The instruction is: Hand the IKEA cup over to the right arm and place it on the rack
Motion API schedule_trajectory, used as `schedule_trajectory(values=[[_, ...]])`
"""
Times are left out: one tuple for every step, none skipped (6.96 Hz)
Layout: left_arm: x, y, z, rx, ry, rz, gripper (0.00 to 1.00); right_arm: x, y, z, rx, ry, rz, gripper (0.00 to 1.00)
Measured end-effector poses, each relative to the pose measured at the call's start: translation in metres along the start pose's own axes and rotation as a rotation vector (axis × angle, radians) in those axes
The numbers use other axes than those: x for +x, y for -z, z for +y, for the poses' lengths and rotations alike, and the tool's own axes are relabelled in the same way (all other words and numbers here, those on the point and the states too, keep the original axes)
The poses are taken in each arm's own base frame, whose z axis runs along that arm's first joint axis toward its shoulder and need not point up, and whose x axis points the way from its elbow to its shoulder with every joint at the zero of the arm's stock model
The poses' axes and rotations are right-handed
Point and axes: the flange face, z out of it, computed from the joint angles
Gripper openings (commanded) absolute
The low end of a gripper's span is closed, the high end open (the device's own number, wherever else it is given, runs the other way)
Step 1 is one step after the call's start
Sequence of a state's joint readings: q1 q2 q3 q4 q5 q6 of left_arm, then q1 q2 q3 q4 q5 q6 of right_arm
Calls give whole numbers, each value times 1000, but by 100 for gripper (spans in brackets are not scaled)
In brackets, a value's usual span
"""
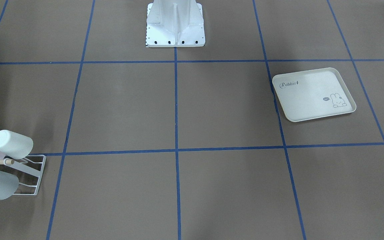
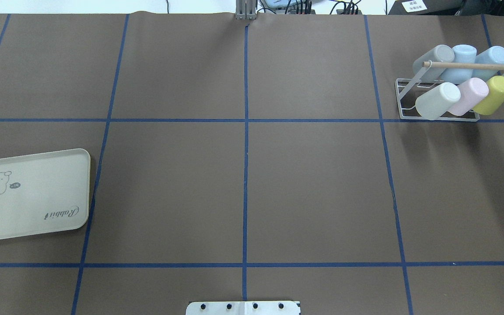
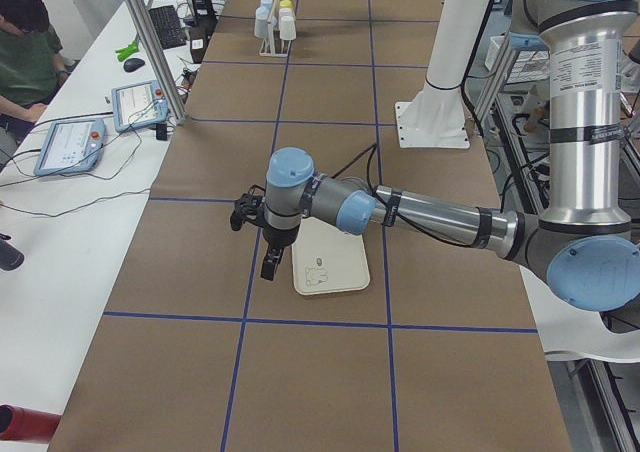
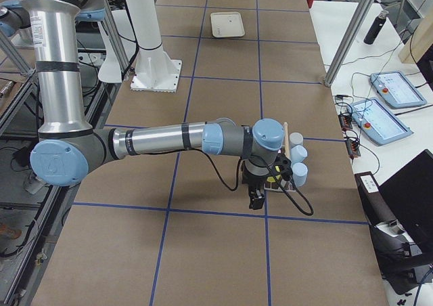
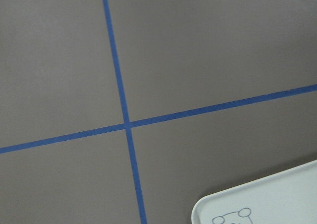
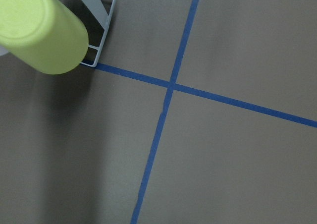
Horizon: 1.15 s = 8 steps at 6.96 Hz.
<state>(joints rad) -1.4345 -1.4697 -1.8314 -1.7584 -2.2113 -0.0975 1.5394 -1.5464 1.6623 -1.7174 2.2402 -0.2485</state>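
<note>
Six cups [image 2: 438,100] on one rack [image 2: 470,65]; one tray [image 2: 33,218] — left end effector [image 3: 269,263], right end effector [image 4: 256,200] — open or closed, cannot tell.

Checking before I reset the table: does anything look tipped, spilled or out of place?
Nothing stands out. All six cups sit on the rack, none fallen, and the empty rabbit tray lies flat, only slightly askew to the blue tape lines.

Matt brown paper covers the table [image 2: 313,183]; the rack [image 2: 413,81] is white-coated wire with a bare wooden dowel [image 2: 470,65]; the cups [image 2: 438,100] look like smooth plastic.
</note>
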Motion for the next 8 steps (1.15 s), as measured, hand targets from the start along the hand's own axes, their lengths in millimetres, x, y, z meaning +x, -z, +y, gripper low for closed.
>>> schedule_trajectory(values=[[-21, -9, 7, -17, -30, 2, 100, 6, -12, 17, 5, -1, -1, 100], [-39, -20, 14, -38, -31, 1, 100, 10, -18, 33, 9, -8, -10, 100], [-54, -27, 19, -53, -15, 0, 100, 12, -20, 45, 14, -21, -24, 100], [-64, -30, 24, -61, 5, 7, 100, 13, -19, 52, 21, -45, -37, 100], [-67, -32, 26, -67, 18, 27, 100, 12, -16, 54, 30, -86, -48, 100], [-67, -31, 25, -69, 27, 57, 100, 9, -11, 52, 43, -131, -61, 100], [-65, -30, 22, -75, 37, 83, 100, 3, -5, 48, 58, -159, -84, 100], [-64, -30, 20, -82, 45, 95, 100, -3, 0, 44, 71, -171, -111, 100]])
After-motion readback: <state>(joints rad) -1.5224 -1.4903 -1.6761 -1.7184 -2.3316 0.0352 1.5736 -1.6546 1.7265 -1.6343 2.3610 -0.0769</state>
